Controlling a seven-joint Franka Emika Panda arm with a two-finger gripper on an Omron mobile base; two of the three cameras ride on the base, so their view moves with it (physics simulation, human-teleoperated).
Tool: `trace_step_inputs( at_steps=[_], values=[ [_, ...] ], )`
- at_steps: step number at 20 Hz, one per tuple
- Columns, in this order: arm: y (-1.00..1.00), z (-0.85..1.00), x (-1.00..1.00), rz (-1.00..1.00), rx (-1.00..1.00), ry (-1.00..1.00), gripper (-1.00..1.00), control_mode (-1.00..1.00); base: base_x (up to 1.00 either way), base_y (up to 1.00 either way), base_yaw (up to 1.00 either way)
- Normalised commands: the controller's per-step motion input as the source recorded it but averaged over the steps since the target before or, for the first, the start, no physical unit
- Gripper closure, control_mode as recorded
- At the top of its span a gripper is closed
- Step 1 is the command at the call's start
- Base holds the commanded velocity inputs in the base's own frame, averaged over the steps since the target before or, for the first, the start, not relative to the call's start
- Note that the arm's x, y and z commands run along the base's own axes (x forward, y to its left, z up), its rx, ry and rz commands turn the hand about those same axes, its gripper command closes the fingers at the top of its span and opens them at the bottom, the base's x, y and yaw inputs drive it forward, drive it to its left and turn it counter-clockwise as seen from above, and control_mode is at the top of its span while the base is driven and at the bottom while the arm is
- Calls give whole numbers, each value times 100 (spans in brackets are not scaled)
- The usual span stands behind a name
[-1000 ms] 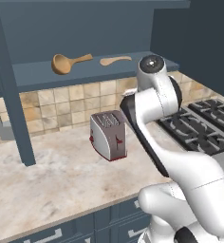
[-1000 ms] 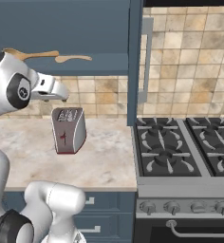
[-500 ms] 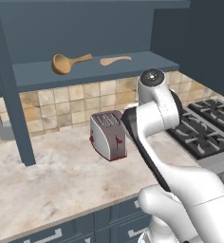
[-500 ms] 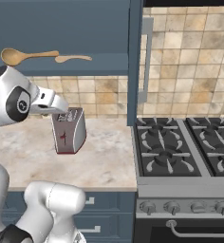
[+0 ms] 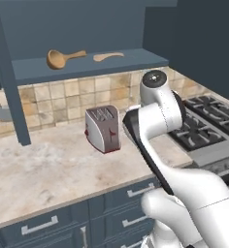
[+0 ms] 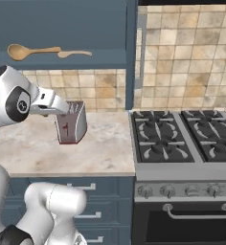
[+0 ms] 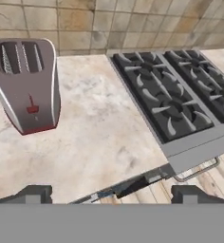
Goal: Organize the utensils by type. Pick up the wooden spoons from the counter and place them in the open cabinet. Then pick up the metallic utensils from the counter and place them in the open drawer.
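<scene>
Spoons (image 5: 61, 58) lie on my cabinet shelf (image 5: 87, 65) while the gripper (image 7: 111, 192), jaws spread, hangs over the counter (image 7: 95, 137) by the toaster (image 7: 26, 80).

Rendered scene, evenly and moderately lit with no visible lamp; soft diffuse light, no glare or hot spots. Faint shadow under the toaster (image 5: 103, 129) on the counter (image 5: 48, 169), darker shade inside the cabinet (image 5: 82, 29) recess above the spoons (image 5: 63, 58). All views soft and low in detail with slightly blurred edges; no lens distortion at the borders.
</scene>
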Motion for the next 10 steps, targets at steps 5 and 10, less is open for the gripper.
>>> trace_step_inputs(
  at_steps=[5,10],
  values=[
    [0,0,0,0,0,0,-100,100,-84,-25,-18],
    [0,0,0,0,0,0,-100,100,-52,-19,-57]
  ],
)
